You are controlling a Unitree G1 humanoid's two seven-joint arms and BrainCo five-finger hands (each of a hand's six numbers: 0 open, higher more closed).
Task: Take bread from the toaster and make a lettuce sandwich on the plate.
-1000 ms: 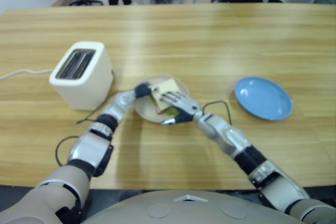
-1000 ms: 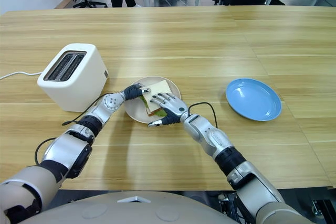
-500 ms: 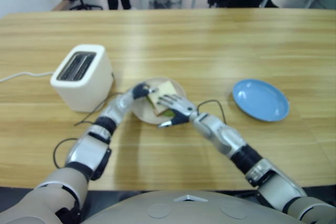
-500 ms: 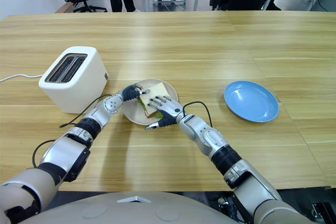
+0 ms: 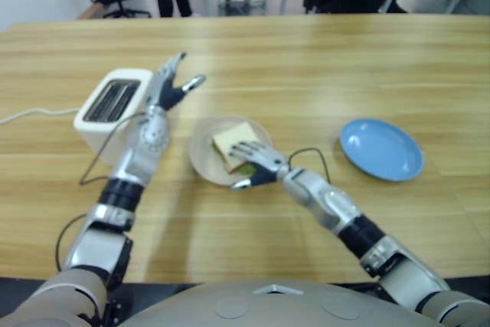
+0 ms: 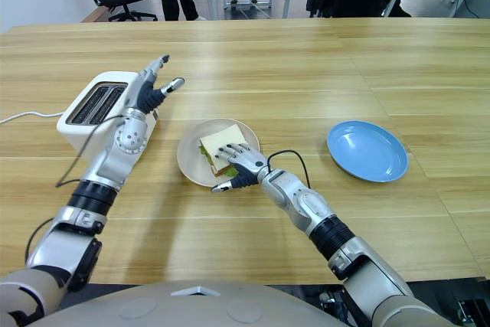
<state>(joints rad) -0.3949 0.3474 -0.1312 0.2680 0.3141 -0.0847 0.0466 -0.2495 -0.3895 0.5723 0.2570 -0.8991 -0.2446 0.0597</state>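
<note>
In the left eye view the left hand (image 5: 170,86) hung open-fingered and empty, raised by the toaster (image 5: 103,109). In the right eye view the right hand (image 6: 239,168) lay flat-fingered on the sandwich (image 6: 218,144) on its plate (image 6: 190,167), with the blue plate (image 6: 367,151) well apart.

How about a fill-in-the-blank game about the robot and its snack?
1. The right hand rests on the ____, which lies on the beige plate.
2. The left hand is up in the air, fingers open, next to the white ____.
3. The other plate, on the robot's right, is coloured ____.

Missing words: sandwich; toaster; blue.
</note>
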